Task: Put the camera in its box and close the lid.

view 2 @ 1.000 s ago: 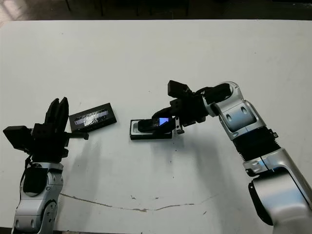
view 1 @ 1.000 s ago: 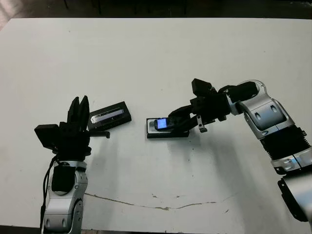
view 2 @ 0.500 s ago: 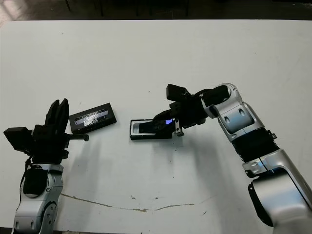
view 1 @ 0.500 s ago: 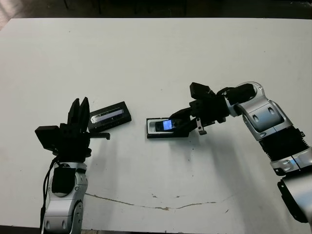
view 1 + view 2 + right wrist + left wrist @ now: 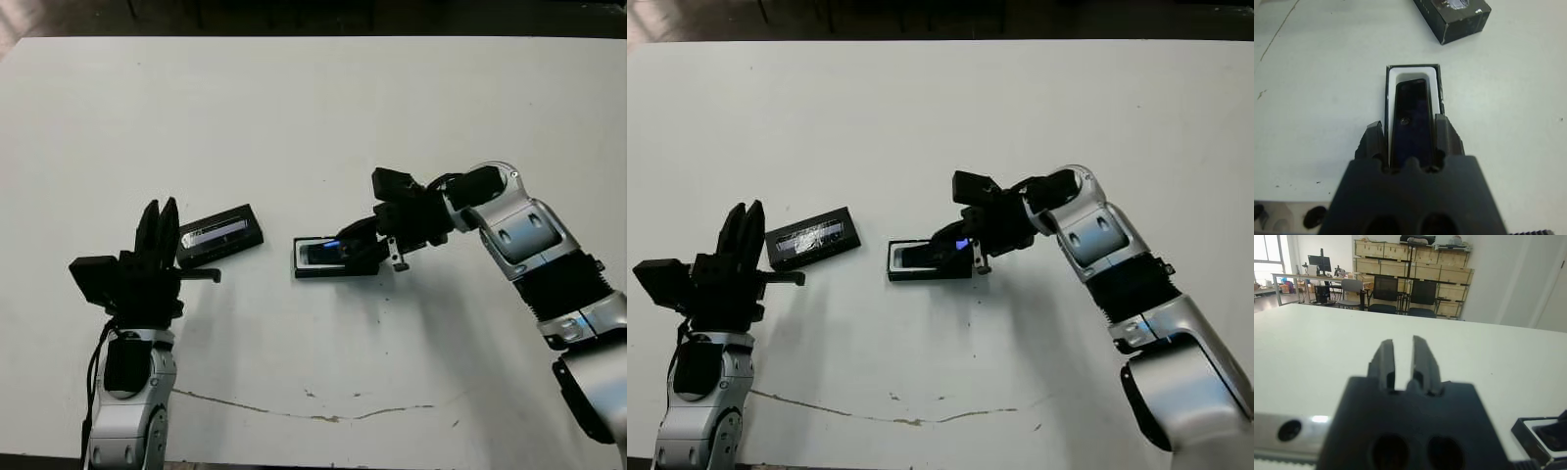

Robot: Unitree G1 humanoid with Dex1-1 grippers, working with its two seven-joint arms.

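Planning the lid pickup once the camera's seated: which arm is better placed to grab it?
Left, probably. The lid lies on the table just beside the left gripper, which holds nothing. The right gripper is shut on the camera over the box.

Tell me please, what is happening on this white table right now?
The right gripper holds the slim black bar-shaped camera between its fingers and is setting it into the shallow black box with white lining. The flat black lid with a silvery strip lies apart on the white table, not yet on the box. The left gripper stands beside the lid, holding nothing.
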